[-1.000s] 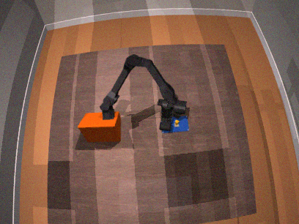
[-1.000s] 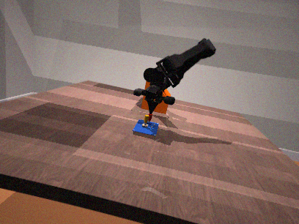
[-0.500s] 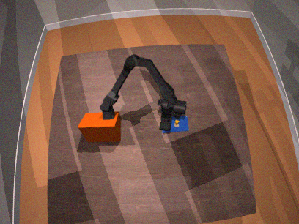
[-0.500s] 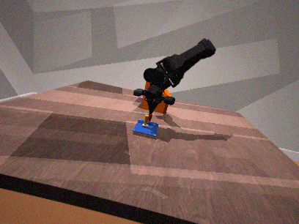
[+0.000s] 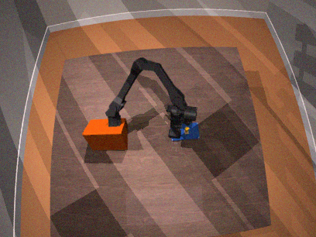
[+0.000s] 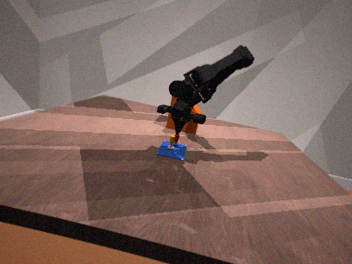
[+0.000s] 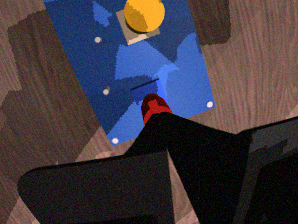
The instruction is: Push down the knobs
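The blue circuit board (image 5: 194, 134) (image 6: 166, 152) (image 7: 187, 87) stands on the table. A yellow knob (image 5: 187, 128) (image 6: 172, 139) (image 7: 145, 12) stands upright over a tan potentiometer (image 7: 123, 29). A red knob (image 6: 176, 138) (image 7: 156, 107) is at the board's near end in the wrist view, over a blue potentiometer (image 7: 143, 92); the top view does not show it. My gripper (image 6: 178, 130) (image 7: 159, 120) is shut, pointing down, with the red knob held between its fingertips. The fingers hide part of that knob. Any gap under either knob is too small to tell.
An orange block (image 5: 104, 128) (image 6: 191, 125) carries the arm's base, left of the board in the top view. The yellow knob stands well away from the red one and my fingers. Small white dots (image 7: 209, 104) mark the board. Patchy shadows cross the table.
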`<action>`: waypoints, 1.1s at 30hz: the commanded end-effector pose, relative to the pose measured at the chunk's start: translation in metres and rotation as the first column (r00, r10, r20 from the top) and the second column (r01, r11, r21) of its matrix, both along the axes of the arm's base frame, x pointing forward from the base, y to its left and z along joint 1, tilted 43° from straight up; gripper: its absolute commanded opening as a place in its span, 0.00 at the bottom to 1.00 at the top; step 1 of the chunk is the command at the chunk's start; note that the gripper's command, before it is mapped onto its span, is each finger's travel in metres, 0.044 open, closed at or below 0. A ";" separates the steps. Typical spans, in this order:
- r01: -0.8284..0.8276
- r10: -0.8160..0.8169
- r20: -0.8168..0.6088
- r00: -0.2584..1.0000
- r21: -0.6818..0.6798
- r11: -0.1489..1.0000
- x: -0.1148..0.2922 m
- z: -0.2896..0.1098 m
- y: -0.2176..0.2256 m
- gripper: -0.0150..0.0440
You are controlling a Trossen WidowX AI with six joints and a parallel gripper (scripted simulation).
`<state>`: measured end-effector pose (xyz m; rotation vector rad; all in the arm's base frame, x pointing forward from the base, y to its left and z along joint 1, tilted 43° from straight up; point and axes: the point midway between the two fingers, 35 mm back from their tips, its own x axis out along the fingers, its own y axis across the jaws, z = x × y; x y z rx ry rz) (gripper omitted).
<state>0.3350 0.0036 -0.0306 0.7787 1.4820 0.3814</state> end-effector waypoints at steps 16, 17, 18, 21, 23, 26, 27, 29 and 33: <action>-0.021 0.021 0.002 1.000 0.003 1.000 0.002 0.000 0.002 0.25; -0.021 0.021 0.002 1.000 0.003 1.000 0.001 0.001 0.001 0.25; -0.021 0.021 0.002 1.000 0.003 1.000 0.001 0.002 0.000 0.25; -0.021 0.021 0.002 1.000 0.002 1.000 0.001 0.005 -0.003 0.25; -0.021 0.021 0.002 1.000 0.002 1.000 0.001 0.008 -0.005 0.25; -0.021 0.021 0.002 1.000 0.002 1.000 0.000 0.011 -0.008 0.25; -0.021 0.021 0.002 1.000 0.002 1.000 0.000 0.012 -0.009 0.25; -0.021 0.021 0.002 1.000 0.002 1.000 0.000 0.014 -0.011 0.25; -0.020 0.020 -0.006 1.000 0.007 1.000 -0.001 0.012 -0.009 0.30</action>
